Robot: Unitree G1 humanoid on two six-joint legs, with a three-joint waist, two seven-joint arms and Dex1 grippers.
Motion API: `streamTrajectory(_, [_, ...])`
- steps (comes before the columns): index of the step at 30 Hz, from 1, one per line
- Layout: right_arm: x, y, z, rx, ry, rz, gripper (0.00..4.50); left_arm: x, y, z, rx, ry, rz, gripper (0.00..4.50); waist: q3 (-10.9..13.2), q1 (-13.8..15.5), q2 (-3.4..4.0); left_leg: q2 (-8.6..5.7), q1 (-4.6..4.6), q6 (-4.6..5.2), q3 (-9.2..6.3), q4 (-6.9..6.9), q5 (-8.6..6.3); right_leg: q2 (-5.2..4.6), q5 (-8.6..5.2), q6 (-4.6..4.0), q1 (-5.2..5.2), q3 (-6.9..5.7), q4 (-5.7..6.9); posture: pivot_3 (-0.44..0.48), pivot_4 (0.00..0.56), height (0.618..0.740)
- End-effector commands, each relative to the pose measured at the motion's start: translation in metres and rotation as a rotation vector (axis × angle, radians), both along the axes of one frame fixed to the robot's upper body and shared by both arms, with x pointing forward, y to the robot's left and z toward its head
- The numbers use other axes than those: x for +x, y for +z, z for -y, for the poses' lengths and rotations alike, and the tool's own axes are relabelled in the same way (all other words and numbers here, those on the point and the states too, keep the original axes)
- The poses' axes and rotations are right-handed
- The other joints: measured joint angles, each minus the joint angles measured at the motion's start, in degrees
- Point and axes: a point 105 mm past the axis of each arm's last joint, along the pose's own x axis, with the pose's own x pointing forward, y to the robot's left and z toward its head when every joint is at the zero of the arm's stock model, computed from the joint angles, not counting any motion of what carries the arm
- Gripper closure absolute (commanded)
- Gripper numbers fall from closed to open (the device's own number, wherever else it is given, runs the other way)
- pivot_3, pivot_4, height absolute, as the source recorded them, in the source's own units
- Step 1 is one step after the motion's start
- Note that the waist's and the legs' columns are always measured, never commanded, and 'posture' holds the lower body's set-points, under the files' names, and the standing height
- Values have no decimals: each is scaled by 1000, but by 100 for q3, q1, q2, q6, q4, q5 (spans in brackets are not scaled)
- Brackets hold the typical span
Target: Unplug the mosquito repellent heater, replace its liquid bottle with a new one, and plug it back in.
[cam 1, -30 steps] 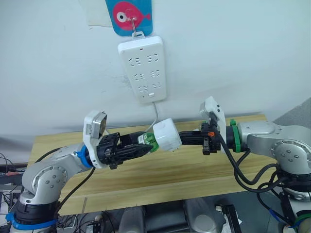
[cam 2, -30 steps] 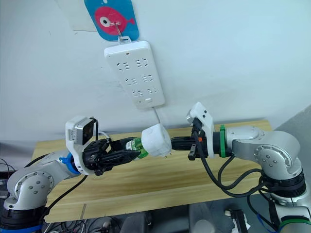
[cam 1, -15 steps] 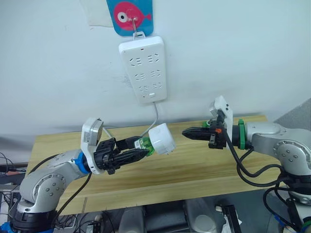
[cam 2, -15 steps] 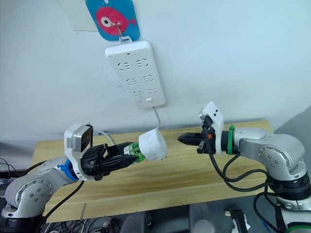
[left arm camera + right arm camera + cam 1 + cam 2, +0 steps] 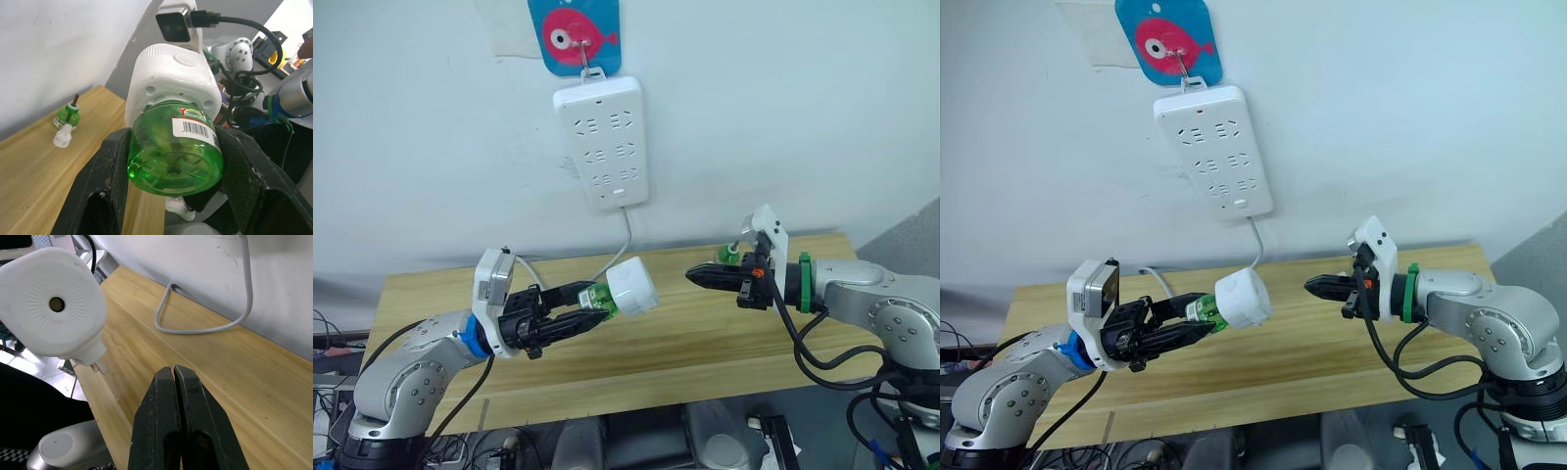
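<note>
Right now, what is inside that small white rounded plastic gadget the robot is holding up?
A green liquid bottle is seated in the white rounded plastic heater, gripped by the left gripper. Its neck and wick are hidden inside.

You face a lab test bench: wooden table (image 5: pixel 705 343), plain white wall (image 5: pixel 803 117), power strip (image 5: pixel 603 139) hung from a hook.

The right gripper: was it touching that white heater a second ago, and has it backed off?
Yes. The right gripper has pulled back toward the robot's right along the table, away from the heater.
</note>
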Motion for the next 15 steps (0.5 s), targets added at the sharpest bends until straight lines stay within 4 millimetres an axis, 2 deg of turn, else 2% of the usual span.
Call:
streamTrajectory(1, [-5, 11, 1, 17, 18, 48, 4433, -1, 3, 1, -7, -17, 34, 2224, -22, -1, 0, 0, 0, 0, 0, 0, 0, 0, 0, 0, 0, 0, 0, -251, 196, 740])
streamTrajectory(15, [-5, 13, 5, -7, 45, 58, 4433, -2, 1, 1, 14, -26, 43, 2224, -74, -8, -2, 0, 0, -1, 0, 3, 1, 0, 0, 0, 1, 0, 4, -242, 193, 740])
